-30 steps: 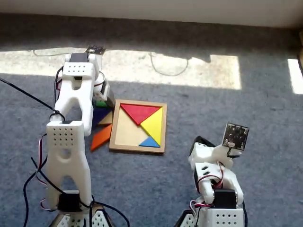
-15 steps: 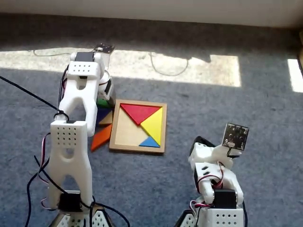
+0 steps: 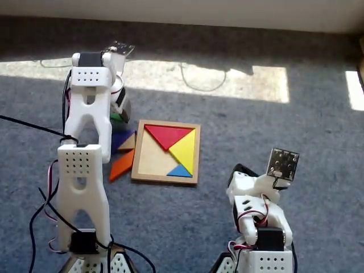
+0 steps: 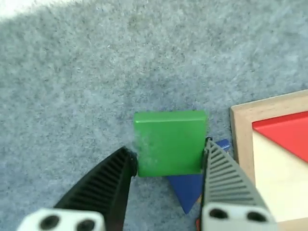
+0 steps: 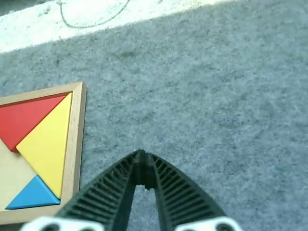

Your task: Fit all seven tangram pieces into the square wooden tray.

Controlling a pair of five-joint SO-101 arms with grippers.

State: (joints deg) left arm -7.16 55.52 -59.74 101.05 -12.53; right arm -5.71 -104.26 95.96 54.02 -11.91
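Pulled back from wooden tray (image 3: pixel 137 151), green piece (image 4: pixel 169 137) clamped in left hand (image 4: pixel 169 150); may slip from shallow grip.

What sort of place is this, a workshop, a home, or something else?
Probably an indoor room, perhaps a home or office: the wooden tray lies on grey-blue carpet, a patch of sunlight falls across it, and a loose cable trails there.
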